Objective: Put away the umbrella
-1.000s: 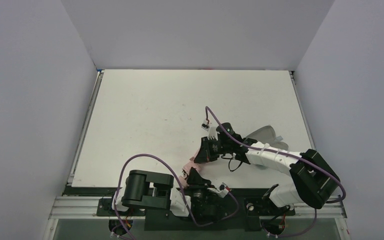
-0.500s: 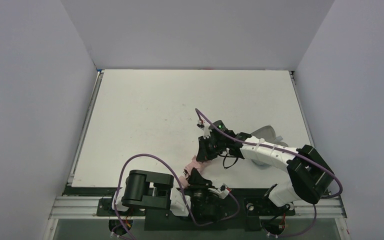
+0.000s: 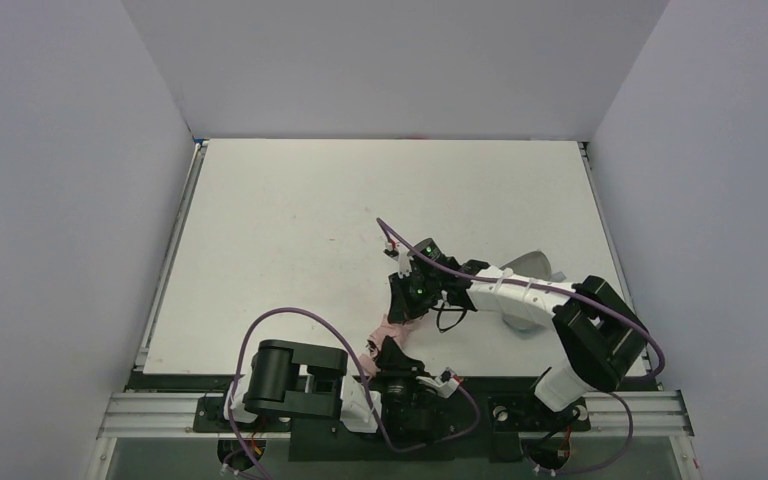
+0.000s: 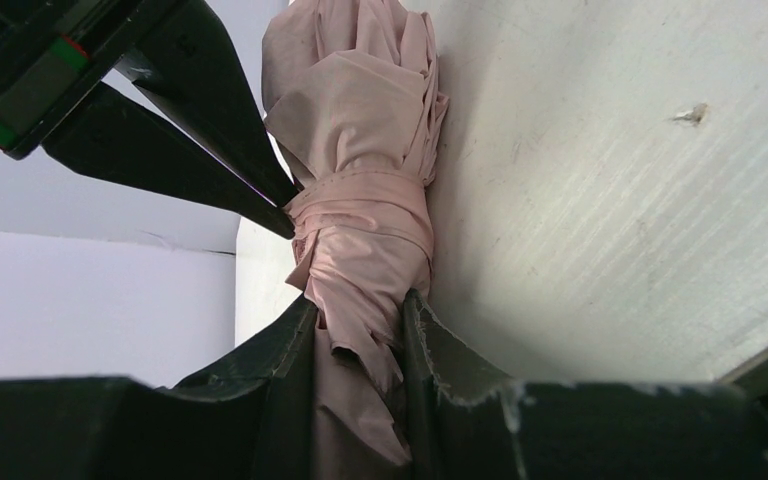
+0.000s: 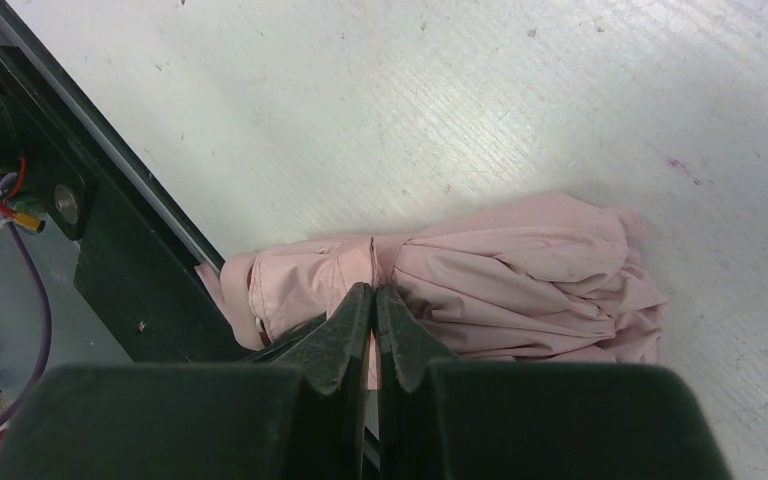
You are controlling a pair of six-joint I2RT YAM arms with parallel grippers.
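Note:
The umbrella point(image 3: 384, 327) is folded into a pale pink bundle and lies at the table's near edge. In the left wrist view the umbrella point(image 4: 360, 130) has a pink strap point(image 4: 360, 195) wound round its middle. My left gripper point(image 4: 360, 310) is shut on the bundle's near end; it also shows in the top view point(image 3: 380, 347). My right gripper point(image 5: 373, 292) is shut, with a thin strip of the pink strap pinched between its tips at the umbrella point(image 5: 530, 265). It reaches in from the right in the top view point(image 3: 401, 308). The handle is hidden.
A light blue case point(image 3: 535, 263) lies on the table behind the right forearm, partly covered by it. The black rail point(image 5: 110, 235) of the table's near edge runs just beside the umbrella. White walls enclose the table on three sides.
My right arm has swung left, and its gripper has shifted leftward over the umbrella. The left arm and the umbrella's near end have stayed in place.

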